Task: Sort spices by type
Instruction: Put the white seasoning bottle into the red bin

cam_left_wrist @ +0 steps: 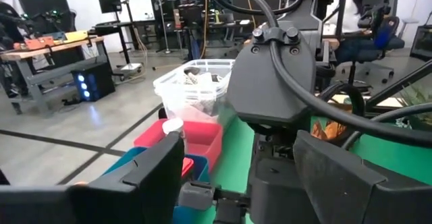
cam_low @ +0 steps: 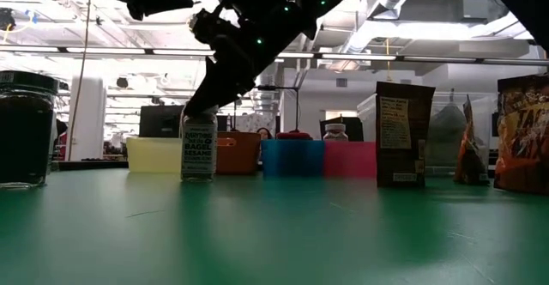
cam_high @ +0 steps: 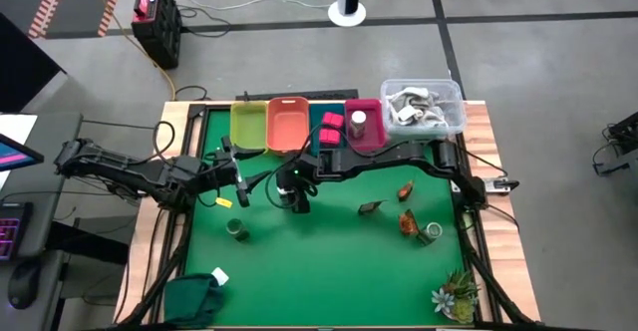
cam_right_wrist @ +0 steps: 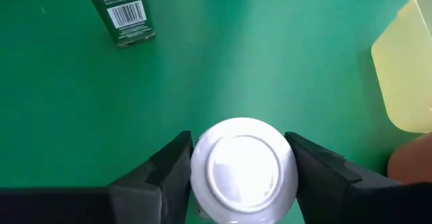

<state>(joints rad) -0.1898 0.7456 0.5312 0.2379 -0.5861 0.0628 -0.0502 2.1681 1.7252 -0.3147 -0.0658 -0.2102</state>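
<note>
A white-capped jar [cam_right_wrist: 243, 166] with a printed label [cam_low: 198, 148] stands on the green mat near the middle of the table. My right gripper [cam_high: 296, 197] reaches across from the right and is shut on it. My left gripper [cam_high: 239, 179] hovers open just to its left, holding nothing; in the left wrist view [cam_left_wrist: 233, 177] the right arm fills the space ahead. A dark green jar [cam_high: 239, 229] stands nearer the front [cam_low: 24, 130]. Brown-orange pouches [cam_high: 371, 207] [cam_high: 406, 189] [cam_high: 409, 223] stand on the right. Two pink-red blocks lie in the teal bin. My right gripper pinches the jar at its white cap [cam_right_wrist: 202, 158], at the top, one finger [cam_right_wrist: 169, 166] on each side. The fingers come from above, slanting down [cam_low: 214, 79]. The jar is upright with its base [cam_low: 198, 177] on the mat.
Along the far edge sit a yellow bin [cam_high: 249, 124], an orange bin [cam_high: 287, 122], a teal bin [cam_high: 325, 137], a pink bin [cam_high: 365, 140] holding a jar, and a clear tub [cam_high: 422, 107]. Another jar [cam_high: 429, 233] lies right; a spiky plant [cam_high: 457, 293] and green cloth [cam_high: 194, 296] sit near the front.
</note>
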